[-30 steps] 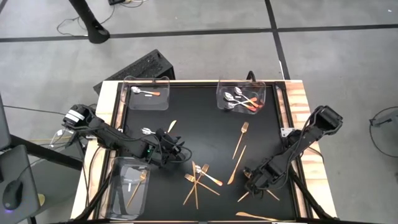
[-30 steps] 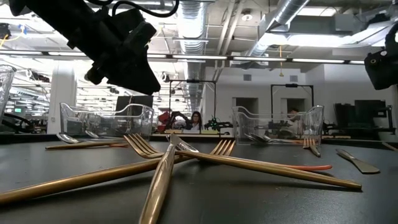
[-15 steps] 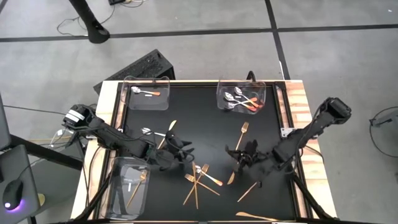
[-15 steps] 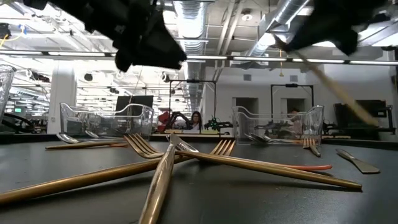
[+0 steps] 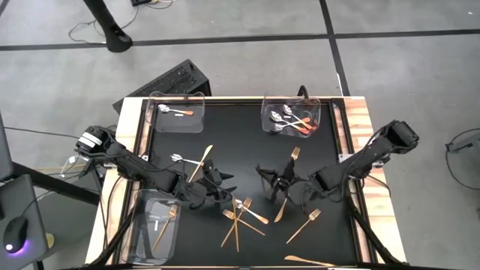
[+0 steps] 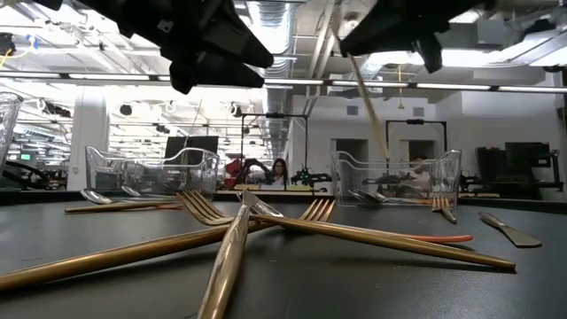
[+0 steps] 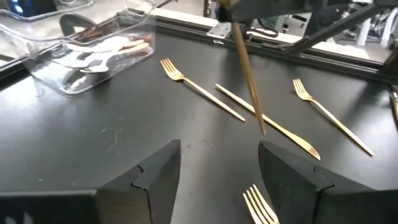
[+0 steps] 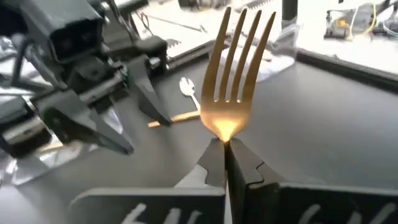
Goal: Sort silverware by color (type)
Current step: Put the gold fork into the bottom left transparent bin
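Spoons (image 5: 291,120) lie in the far right tray (image 5: 291,103); crossed forks (image 5: 240,217) lie mid-table (image 5: 247,150).

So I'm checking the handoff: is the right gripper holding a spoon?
No, the right gripper is shut on a gold fork, tines pointing up in its wrist view.

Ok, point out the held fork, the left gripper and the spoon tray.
held fork (image 8: 235,68), right wrist view, on the tines above the shut right gripper (image 8: 225,163).
left gripper (image 7: 217,163), left wrist view, midway between its open fingers.
spoon tray (image 5: 265,112), high view, on its left wall.
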You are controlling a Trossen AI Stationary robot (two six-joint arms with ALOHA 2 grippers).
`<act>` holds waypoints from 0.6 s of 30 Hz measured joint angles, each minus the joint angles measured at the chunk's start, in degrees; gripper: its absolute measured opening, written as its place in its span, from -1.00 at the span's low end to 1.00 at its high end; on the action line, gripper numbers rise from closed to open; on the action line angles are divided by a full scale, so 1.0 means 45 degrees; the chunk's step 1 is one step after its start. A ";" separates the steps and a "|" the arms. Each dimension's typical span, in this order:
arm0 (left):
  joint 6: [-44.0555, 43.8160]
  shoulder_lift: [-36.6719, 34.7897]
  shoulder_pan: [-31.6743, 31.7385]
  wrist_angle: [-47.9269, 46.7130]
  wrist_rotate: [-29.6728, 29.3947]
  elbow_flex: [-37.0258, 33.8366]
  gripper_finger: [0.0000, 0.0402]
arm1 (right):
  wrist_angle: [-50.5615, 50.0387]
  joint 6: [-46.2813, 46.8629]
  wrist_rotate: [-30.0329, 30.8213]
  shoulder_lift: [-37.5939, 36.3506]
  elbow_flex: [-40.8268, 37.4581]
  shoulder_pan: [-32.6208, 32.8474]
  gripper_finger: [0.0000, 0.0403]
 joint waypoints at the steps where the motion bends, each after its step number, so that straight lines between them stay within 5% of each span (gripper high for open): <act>1: 0.0000 0.0001 0.0053 0.0013 -0.0037 0.0000 0.00 | 0.0483 -0.0381 0.0006 0.0096 -0.0005 -0.0064 -0.96; 7: 0.0059 0.0003 0.0411 0.0363 -0.0267 0.0000 0.01 | 0.3828 -0.2680 -0.0322 0.0368 0.0000 -0.0406 -0.95; 14: 0.2283 0.0008 0.0757 0.2621 -0.0187 0.0000 0.01 | 0.4979 -0.3287 -0.2337 0.0364 0.0010 -0.0957 -0.94; 18: 0.3416 0.0008 0.1182 0.3997 0.1357 0.0000 0.01 | 0.4995 -0.3361 -0.2976 0.0364 0.0010 -0.1200 -0.94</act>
